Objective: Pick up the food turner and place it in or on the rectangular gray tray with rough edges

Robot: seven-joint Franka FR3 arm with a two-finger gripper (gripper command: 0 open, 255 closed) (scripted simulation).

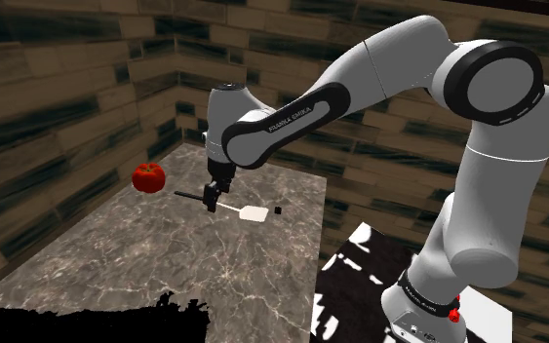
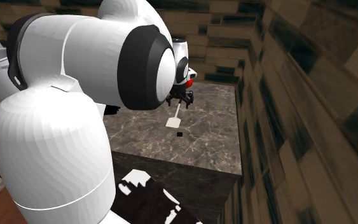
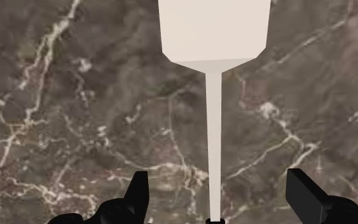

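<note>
One end effector (image 3: 219, 184) hovering over the marble table (image 1: 116, 263), two fingers spread wide, gripping nothing. One food turner (image 3: 214, 38) flat on the table right below: pale blade, thin pale shaft running between the fingers, touching neither. One small black block (image 1: 278, 209) just beside the blade. One red tomato (image 1: 148, 176) well apart, toward the shoulder view's left.

You are working in what reads as a home kitchen corner: a dark, white-veined marble table (image 1: 116, 263) set against brown-and-black brick walls (image 1: 58, 88), with a tomato (image 1: 148, 176) and a turner (image 1: 248, 211) noted.
</note>
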